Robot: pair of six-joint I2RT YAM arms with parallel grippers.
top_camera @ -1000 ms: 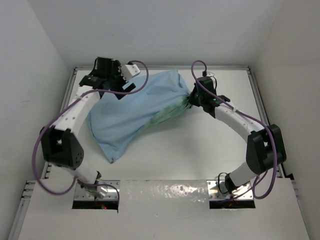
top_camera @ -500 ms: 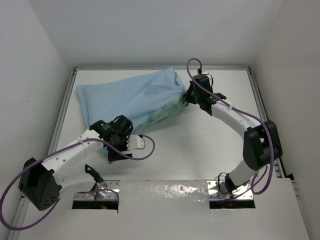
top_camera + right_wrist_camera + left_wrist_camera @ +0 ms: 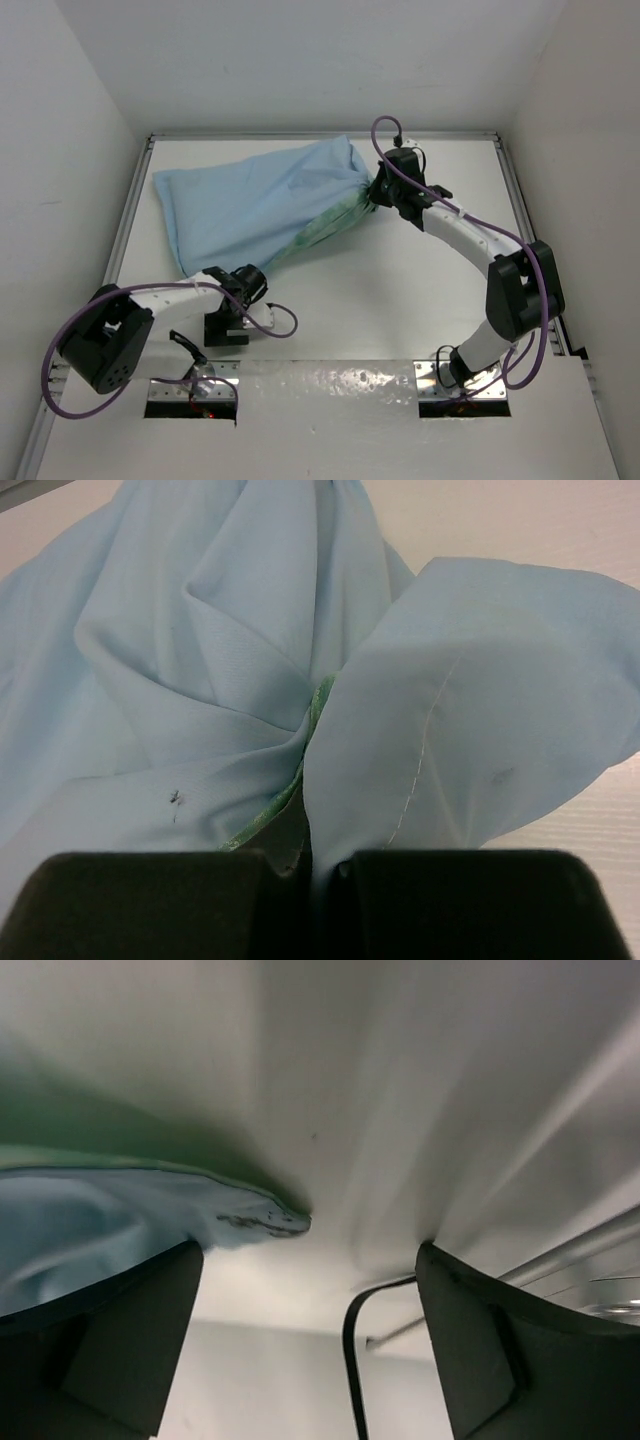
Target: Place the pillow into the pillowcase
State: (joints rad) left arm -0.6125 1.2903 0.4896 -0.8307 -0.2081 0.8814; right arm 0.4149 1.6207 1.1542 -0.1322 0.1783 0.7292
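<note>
While the pillowcase (image 3: 265, 205), full-looking across the far desk (image 3: 400, 300), is pinched at its bunched right end by the right tool (image 3: 378, 195) and the left tool (image 3: 308, 1250) is held spread and empty, no pillow is seen, so finishing is judged in hand, with that mouth to be smoothed next.

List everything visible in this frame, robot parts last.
pillowcase: one, light blue with green underside, bulging, across the table's far left and middle
pillow: none visible
table: one, white, under everything
walls: three, white, left, far, right
arms: two, white with black joints, bases at near edge
cables: purple, looping along the arms
left gripper: one, black, open and empty, near the pillowcase's near corner
right gripper: one, black, shut on the pillowcase's bunched right end
</note>
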